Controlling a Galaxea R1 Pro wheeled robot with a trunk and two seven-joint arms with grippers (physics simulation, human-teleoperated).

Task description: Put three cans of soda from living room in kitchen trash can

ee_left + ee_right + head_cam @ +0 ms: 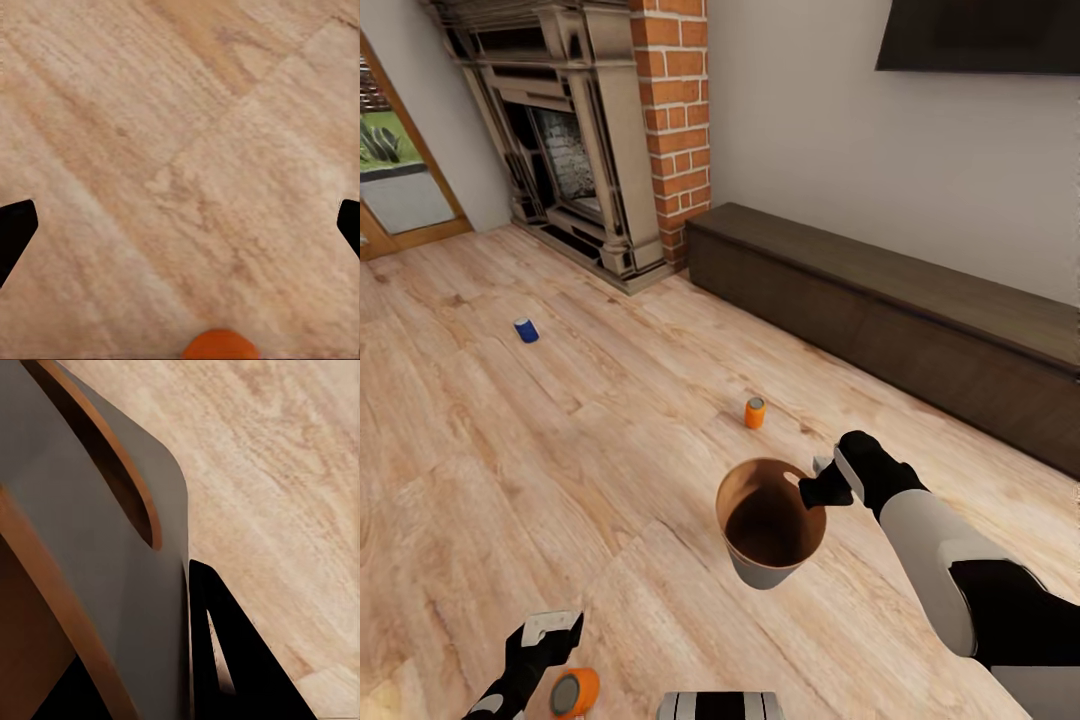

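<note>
- Wood floor [510, 480]: light planks; everything you see here stands or hangs over it.
- Fireplace [560, 140]: ornate pale stone against the far wall, well beyond the bin, with a red brick column [678, 120] touching its side.
- Low cabinet [900, 320]: long and dark brown, running along the wall past the bin, starting just beside the brick column.
- Wall screen [980, 35]: black, mounted above the cabinet.
- Trash can [770, 525]: grey outside, copper-brown inside, tilted with its mouth toward you and lifted off the floor. It serves as the landmark for this list.
- Right gripper [822, 487]: your right pincer is clamped on the trash can's rim, 1 finger [247, 660] against the grey outer wall in the right wrist view.
- Left gripper [550, 640]: low and well to the near left of the bin; its 2 black fingertips [15, 229] stand wide apart over bare floor.
- Orange can [575, 692]: lying just beside the left gripper, not gripped; its orange edge [219, 345] shows in the left wrist view.
- Second orange can [755, 412]: upright on the floor just beyond the bin.
- Blue can [526, 330]: on the floor far left of the bin, nearer the fireplace.
</note>
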